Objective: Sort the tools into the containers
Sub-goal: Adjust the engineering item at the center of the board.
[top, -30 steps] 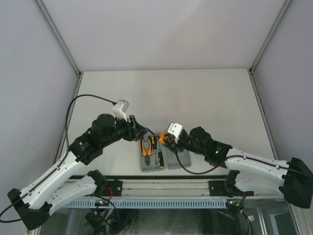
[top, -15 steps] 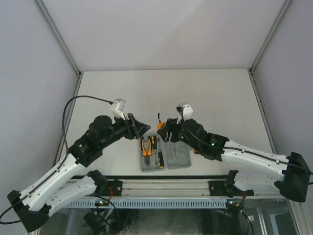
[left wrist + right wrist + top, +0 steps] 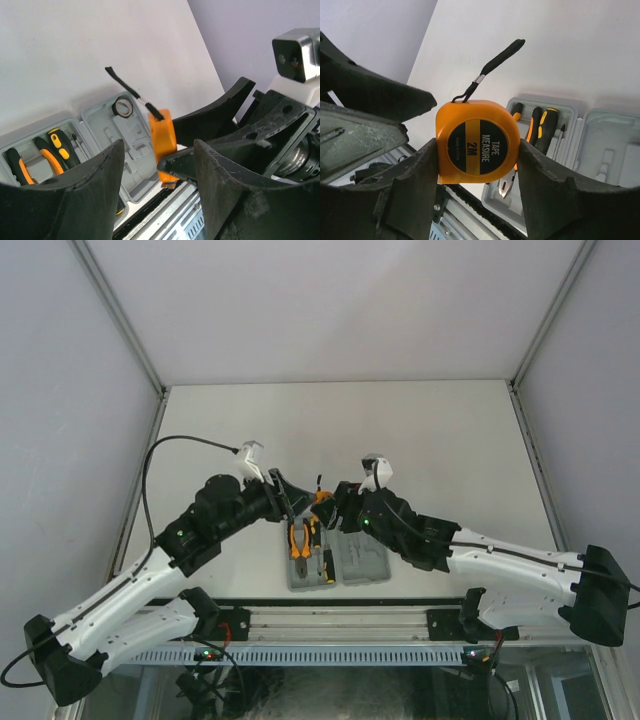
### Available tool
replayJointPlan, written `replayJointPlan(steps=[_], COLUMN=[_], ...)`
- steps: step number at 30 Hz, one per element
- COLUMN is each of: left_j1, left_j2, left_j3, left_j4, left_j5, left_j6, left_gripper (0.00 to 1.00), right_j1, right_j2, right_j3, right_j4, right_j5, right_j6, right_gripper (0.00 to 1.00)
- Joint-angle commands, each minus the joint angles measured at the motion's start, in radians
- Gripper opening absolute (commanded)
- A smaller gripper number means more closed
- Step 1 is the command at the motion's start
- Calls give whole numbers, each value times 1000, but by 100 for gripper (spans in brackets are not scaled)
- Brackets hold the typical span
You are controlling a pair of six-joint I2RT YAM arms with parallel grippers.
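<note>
My right gripper (image 3: 477, 155) is shut on the round orange tape measure (image 3: 477, 142), label toward the camera, held in the air over the far edge of the open grey case (image 3: 602, 145). In the top view the tape measure (image 3: 321, 498) hangs above the case (image 3: 365, 565). My left gripper (image 3: 290, 502) stands open just left of it, holding nothing. From the left wrist the tape measure (image 3: 162, 135) shows edge-on beyond my left gripper (image 3: 158, 146). Orange-handled pliers (image 3: 510, 185) and black-and-orange screwdrivers (image 3: 542, 127) lie in the case's left half. A dark ring (image 3: 122, 106) sits in the right half.
The case lies at the table's near edge, just before the metal rail (image 3: 330, 625) that carries both arm bases. The tape measure's black strap (image 3: 500, 57) sticks up and away from it. White table (image 3: 400, 440) stretches behind, with walls on three sides.
My right gripper has lifted the tape measure up and to the left, from over the case's right half toward my left gripper. The left gripper has swung right toward it and opened wider.
</note>
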Motion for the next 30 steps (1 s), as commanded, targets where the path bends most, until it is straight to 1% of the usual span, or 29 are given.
replayJointPlan(steps=[1,7,12,16,19,21,23,26,29,30], left_j1=[-8,-17,-35,-47,-58,-63,-65,-65,-65,-64], left_j2=[7,41,51,66,76,80,86,88,88,90], left_j3=[-6,-6,-22,-23,-17,-15,-18,-17,-12,-9], left_j4=[73,82,87,107,110,110,110,104,93,88], left_j5=[-15,6,4,27,42,54,65,73,72,70], left_j6=[-30,-41,-53,-60,-63,-60,-54,-43,-33,-30], left_gripper=[62,54,51,39,34,28,20,6,1,0], right_j1=[32,64,75,78,79,78,78,79,78,78], right_j2=[10,-1,-6,1,4,3,-4,-21,-44,-52], right_j3=[22,23,22,22,21,22,21,21,18,10], right_j4=[70,103,135,143,142,147,154,150,123,120], right_j5=[-1,27,38,58,86,96,87,40,-21,-40], right_j6=[-86,-131,-160,-176,-192,-211,-232,-284,-334,-344], right_gripper=[0,0,0,3,5,7,13,27,53,59])
